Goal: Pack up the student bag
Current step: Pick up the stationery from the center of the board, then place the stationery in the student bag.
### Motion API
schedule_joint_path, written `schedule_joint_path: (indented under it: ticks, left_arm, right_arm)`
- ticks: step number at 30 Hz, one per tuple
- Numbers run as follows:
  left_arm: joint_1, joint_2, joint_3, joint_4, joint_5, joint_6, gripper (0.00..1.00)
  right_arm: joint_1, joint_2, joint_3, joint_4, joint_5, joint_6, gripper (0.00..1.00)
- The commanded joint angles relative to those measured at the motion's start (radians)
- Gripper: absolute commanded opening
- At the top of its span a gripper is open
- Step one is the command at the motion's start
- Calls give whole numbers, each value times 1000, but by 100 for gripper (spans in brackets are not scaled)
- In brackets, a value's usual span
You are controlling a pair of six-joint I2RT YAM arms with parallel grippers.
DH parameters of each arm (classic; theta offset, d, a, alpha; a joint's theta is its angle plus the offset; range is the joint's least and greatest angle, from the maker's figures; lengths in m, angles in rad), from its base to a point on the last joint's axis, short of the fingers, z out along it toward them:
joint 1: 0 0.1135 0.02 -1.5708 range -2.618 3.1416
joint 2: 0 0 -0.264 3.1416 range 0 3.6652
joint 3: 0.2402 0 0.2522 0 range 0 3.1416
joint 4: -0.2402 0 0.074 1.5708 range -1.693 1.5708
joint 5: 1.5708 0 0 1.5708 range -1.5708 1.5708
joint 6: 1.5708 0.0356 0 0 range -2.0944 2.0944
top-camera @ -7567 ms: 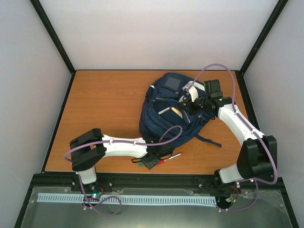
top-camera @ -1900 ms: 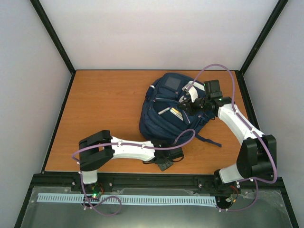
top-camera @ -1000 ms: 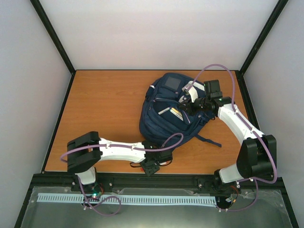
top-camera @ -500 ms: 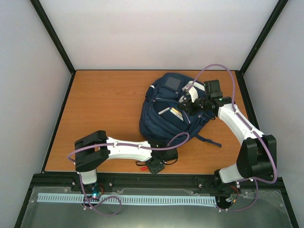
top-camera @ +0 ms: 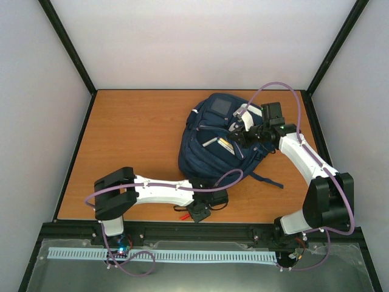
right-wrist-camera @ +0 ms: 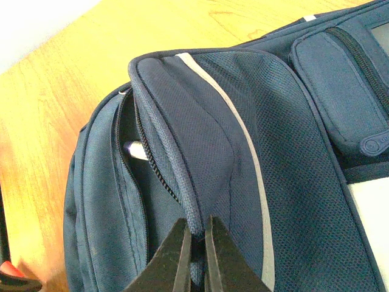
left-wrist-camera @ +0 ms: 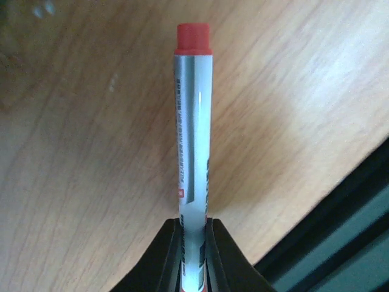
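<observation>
The student bag (top-camera: 206, 167) lies right of the table's middle, navy with a pale stripe (right-wrist-camera: 243, 152). My right gripper (right-wrist-camera: 196, 228) is shut on the piped rim of an open pocket, holding the flap up. A white pen tip (right-wrist-camera: 135, 148) shows inside that pocket, and more stationery (top-camera: 225, 145) pokes out in the top view. My left gripper (left-wrist-camera: 193, 228) is shut on a silver marker with a red cap (left-wrist-camera: 193, 121), low over the wood near the front edge. In the top view this gripper (top-camera: 197, 213) sits just in front of the bag, with the marker's red end (top-camera: 181, 216) pointing left.
The black front rail of the table (left-wrist-camera: 340, 231) runs close by the left gripper. A dark bag strap (top-camera: 267, 178) trails onto the wood on the right. The left arm's purple cable (top-camera: 228, 176) loops over the bag's near edge.
The left gripper shifted a little to the right along the front edge and its jaws narrowed onto the marker. The right arm and the bag have stayed put.
</observation>
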State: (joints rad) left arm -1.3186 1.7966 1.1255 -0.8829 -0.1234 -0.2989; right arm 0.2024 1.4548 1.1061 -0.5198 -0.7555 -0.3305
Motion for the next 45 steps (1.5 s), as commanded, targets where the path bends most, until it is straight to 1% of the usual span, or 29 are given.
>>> schedule_joint_path:
  ticks: [1,6,11,14,19,22,28,32,39,45]
  left_arm:
    - [-7,-94,87,-19,6,-3,6]
    - [15,-171,141,19,38,-34,5]
    - [72,-251,135,84,46,-94,4]
    - [127,-317,101,162,41,-153,4]
    - [200,-381,56,312,-63,-270,4]
    - [260,-396,30,404,-47,-363,5]
    - [343,-388,-25,591,20,-548,5]
    - [364,-333,-24,680,44,-667,1]
    - [381,-201,46,728,104,-814,1]
    - [383,-165,46,774,66,-928,1]
  right_arm:
    - [-17,1,26,18,-1,-15,3]
    - [-18,-3,26,17,1,-14,3]
    - [-21,-6,26,18,-2,-13,3]
    - [-21,-7,26,17,-5,-12,3]
    - [-22,-10,26,18,-4,-12,3]
    - [-23,-10,26,17,-5,-10,3]
    - [-23,-9,26,18,-7,-11,3]
    - [-23,-9,26,18,-5,-13,3]
    - [-27,-14,26,18,-7,-11,3]
    - [-31,-14,26,18,-10,-11,3]
